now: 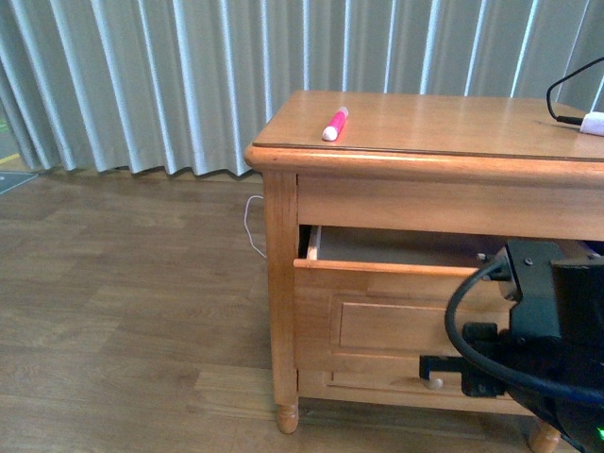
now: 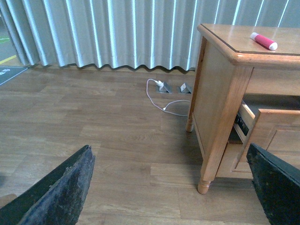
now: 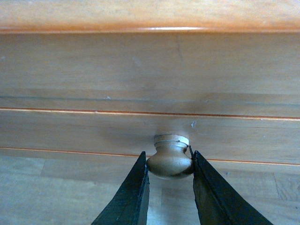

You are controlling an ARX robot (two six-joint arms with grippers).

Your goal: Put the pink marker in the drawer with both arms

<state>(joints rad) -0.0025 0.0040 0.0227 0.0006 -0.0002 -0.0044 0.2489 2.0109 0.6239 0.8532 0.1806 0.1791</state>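
Two right-gripper fingers (image 3: pixel 131 201) against drawer knob (image 3: pixel 169 160)

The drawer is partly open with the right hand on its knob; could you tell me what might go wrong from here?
1. The right hand pinches the small round knob only with its fingertips, so it might slip off while pulling the drawer.
2. The pink marker lies near the front edge of the cabinet top; a jolt could roll it off.
3. The opening is narrow, leaving the open left hand little room to drop the marker in.
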